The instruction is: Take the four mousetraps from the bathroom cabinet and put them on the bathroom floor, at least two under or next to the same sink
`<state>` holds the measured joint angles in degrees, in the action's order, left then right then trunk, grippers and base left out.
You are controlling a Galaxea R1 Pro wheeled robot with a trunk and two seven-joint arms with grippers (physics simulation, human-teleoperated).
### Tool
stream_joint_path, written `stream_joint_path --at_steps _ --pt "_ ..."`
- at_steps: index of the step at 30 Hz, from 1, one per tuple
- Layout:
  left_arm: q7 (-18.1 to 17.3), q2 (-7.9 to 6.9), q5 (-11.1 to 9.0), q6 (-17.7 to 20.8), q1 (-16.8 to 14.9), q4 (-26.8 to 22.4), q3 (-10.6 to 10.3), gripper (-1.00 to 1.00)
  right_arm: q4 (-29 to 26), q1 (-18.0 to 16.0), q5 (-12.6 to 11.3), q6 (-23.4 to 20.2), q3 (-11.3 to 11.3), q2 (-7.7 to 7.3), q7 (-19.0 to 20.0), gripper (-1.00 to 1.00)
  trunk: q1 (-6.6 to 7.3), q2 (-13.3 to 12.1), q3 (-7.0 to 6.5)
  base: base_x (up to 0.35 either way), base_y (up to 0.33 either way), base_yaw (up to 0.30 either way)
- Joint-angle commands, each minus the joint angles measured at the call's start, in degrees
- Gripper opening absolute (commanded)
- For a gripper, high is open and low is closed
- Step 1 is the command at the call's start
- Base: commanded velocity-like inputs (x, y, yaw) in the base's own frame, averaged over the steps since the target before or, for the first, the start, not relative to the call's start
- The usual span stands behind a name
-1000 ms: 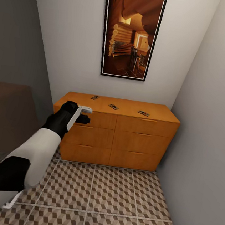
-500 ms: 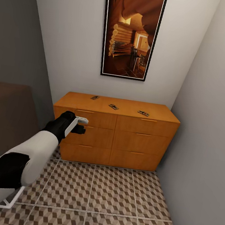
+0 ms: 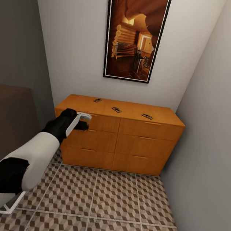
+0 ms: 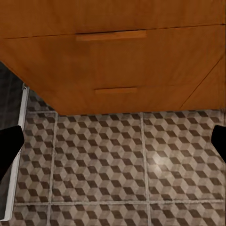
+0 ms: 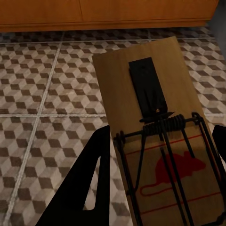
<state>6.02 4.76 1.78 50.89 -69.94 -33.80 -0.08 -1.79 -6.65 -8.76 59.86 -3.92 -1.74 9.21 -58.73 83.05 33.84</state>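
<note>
Three mousetraps (image 3: 97, 100) (image 3: 116, 109) (image 3: 147, 116) lie on the flat top of the orange-brown cabinet (image 3: 126, 143). My left gripper (image 3: 83, 121) hovers in front of the cabinet's upper left drawer, just below the top edge. In the left wrist view its fingers (image 4: 9, 141) stand far apart, so the left gripper (image 4: 113, 141) is open and empty. In the right wrist view my right gripper (image 5: 157, 157) is shut on a fourth mousetrap (image 5: 150, 108), held above the cube-patterned bathroom floor (image 5: 42, 89).
The cube-tiled floor (image 3: 109, 203) stretches in front of the cabinet. A grey wall (image 3: 214, 145) closes the right side. A framed picture (image 3: 134, 35) hangs above the cabinet. A white frame (image 3: 9, 207) stands on the floor at the lower left.
My left gripper dropped from the cabinet's top edge down the drawer front, then rose a little. The three mousetraps on the cabinet have not moved.
</note>
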Motion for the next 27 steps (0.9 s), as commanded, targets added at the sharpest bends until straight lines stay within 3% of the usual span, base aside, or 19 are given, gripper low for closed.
stream_joint_path --at_steps 1,8,11,17,27 --pt "0.05 0.06 0.14 0.25 -0.03 -0.78 -0.02 1.0 0.03 -0.05 -0.73 0.14 -0.39 -0.02 0.55 -1.0 0.0 0.03 0.06 0.0 0.0 0.0" --pt "-0.77 0.17 0.01 0.41 -0.03 -6.71 -0.31 1.0 0.03 -0.05 -0.73 0.14 -0.39 -0.02 0.55 -1.0 0.0 0.03 0.06 0.0 0.0 0.0" --pt "-2.97 0.17 0.01 0.43 -0.03 -8.28 -0.4 1.0 0.05 -0.04 -0.73 0.14 -0.39 -0.02 0.55 -1.0 0.0 0.03 0.06 0.0 0.0 0.0" --pt "-6.15 0.16 0.06 0.46 -0.03 -9.48 -0.44 1.0 0.08 -0.03 -0.73 0.14 -0.39 -0.02 0.55 -1.0 0.0 0.03 0.06 0.0 0.0 0.0" --pt "-7.27 0.09 0.07 0.66 -0.03 -9.95 -0.36 1.0 0.11 -0.03 -0.73 0.14 -0.39 -0.02 0.55 -1.0 0.0 0.03 0.06 0.099 0.0 0.0"
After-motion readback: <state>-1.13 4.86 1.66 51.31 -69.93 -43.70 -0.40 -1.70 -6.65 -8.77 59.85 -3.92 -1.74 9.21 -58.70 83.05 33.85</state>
